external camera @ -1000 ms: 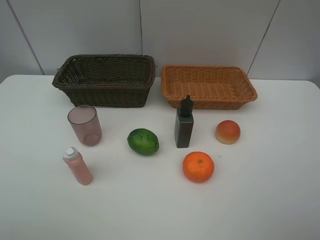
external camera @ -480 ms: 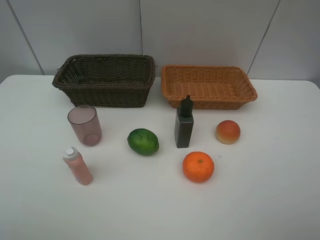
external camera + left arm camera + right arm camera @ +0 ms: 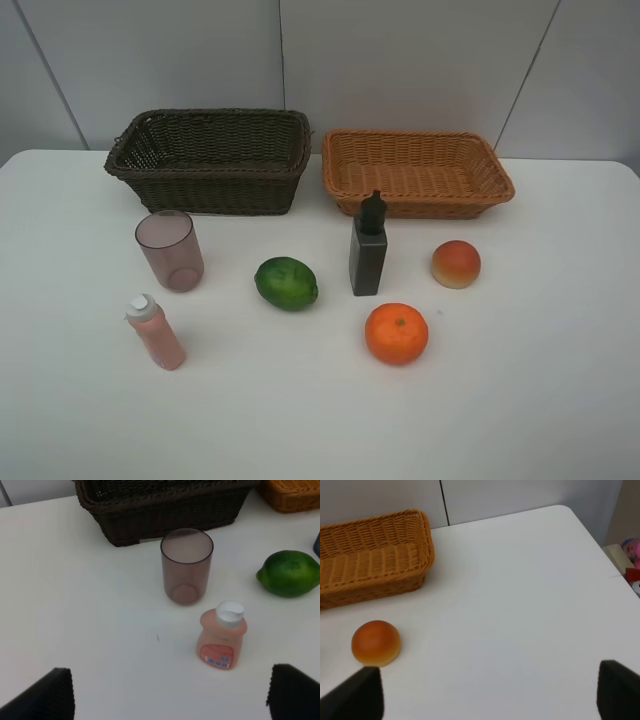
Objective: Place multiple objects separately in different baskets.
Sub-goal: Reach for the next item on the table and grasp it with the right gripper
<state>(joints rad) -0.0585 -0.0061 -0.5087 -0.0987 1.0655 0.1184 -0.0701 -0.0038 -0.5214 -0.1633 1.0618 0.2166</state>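
Observation:
A dark brown basket (image 3: 210,160) and an orange-tan basket (image 3: 415,172) stand side by side at the back, both empty. In front of them stand a mauve cup (image 3: 170,250), a pink bottle with a white cap (image 3: 155,332), a lime (image 3: 286,283), a dark grey bottle (image 3: 368,247), a bread roll (image 3: 456,264) and an orange (image 3: 396,333). Neither gripper shows in the high view. The left gripper (image 3: 170,692) is open, its fingertips wide apart, short of the pink bottle (image 3: 222,636) and cup (image 3: 186,566). The right gripper (image 3: 490,692) is open, well short of the bread roll.
The white table (image 3: 520,400) ends in a rounded right corner (image 3: 565,510), with clutter beyond that edge. A grey panelled wall stands behind the baskets.

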